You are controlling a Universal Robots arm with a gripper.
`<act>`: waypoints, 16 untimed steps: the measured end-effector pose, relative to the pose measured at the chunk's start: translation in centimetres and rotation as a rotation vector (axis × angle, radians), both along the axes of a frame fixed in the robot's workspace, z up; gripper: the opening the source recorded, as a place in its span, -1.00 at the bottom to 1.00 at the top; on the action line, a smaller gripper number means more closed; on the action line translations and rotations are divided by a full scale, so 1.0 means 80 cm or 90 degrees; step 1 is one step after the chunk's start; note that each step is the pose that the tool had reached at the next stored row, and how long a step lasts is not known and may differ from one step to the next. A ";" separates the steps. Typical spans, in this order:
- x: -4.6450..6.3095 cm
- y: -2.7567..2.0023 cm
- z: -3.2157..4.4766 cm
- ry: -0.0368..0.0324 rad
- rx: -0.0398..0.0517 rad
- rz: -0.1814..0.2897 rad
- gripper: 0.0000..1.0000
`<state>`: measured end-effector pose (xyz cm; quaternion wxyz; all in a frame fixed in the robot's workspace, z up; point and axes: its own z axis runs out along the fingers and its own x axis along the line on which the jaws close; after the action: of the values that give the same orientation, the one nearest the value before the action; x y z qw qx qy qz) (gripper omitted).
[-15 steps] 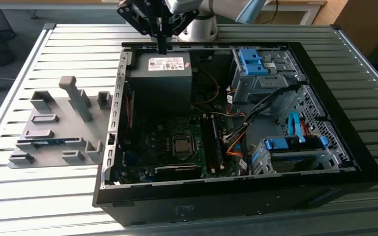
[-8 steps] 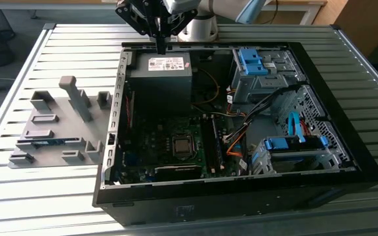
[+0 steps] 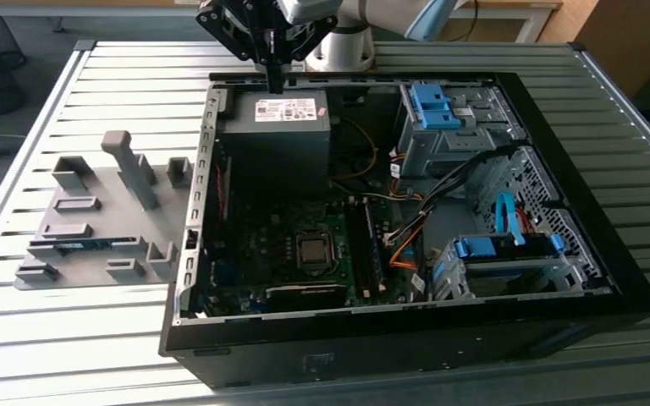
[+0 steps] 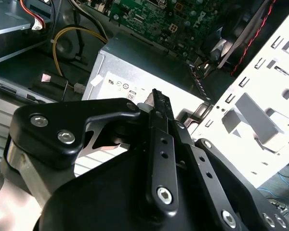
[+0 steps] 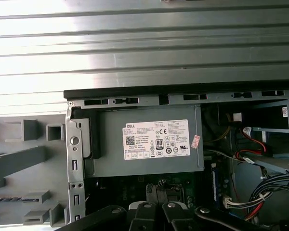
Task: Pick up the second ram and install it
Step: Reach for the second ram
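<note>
The gripper (image 3: 274, 83), fingers pressed together on nothing, hangs over the power supply (image 3: 285, 127) at the open computer case's (image 3: 415, 342) far edge. The second ram (image 3: 77, 245) lies in the gray fixture (image 3: 111, 222) on the slatted table (image 3: 43, 355), well apart, toward the exterior view's left.

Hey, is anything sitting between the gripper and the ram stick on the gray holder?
Yes. The gripper hangs over the power supply in the computer case; the ram stick lies outside on the gray holder. The case's metal side wall and the holder's tall post stand between them.
</note>
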<state>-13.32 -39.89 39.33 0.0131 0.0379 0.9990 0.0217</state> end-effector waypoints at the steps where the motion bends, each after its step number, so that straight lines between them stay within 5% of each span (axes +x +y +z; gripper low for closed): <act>1: 0.000 0.0000 0.0001 0.0000 -0.0001 0.000 -0.79; 16: -0.005 0.0000 0.0000 0.0000 0.0000 0.000 -0.79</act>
<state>-13.74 -39.89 39.33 0.0131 0.0379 0.9990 0.0217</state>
